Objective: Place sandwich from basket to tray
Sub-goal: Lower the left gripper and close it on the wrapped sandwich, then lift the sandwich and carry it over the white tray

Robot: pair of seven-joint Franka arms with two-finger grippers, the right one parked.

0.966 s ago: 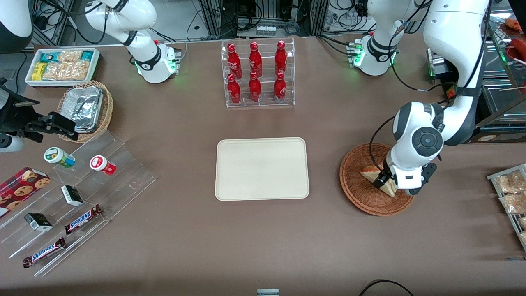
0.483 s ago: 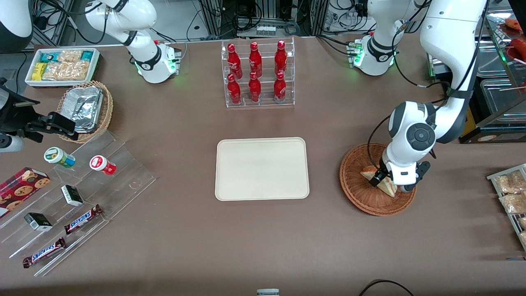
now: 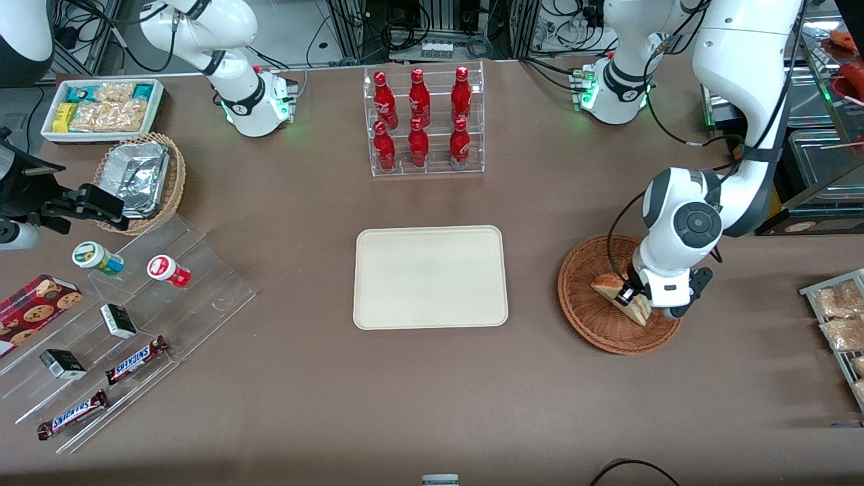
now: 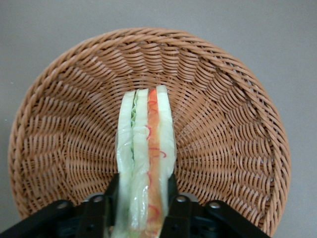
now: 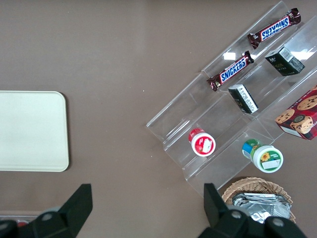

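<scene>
Sandwich [image 4: 146, 158] pinched edge-up by tool [image 4: 141, 208], inside basket [image 4: 59, 148], tray [image 3: 430, 277] apart

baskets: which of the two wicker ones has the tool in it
The reddish-brown basket toward the working arm's end; the tool is shut on the sandwich inside it. The lighter basket holds only foil trays.

High front overview; left wrist close above basket [image 4: 59, 124], shared.
</scene>
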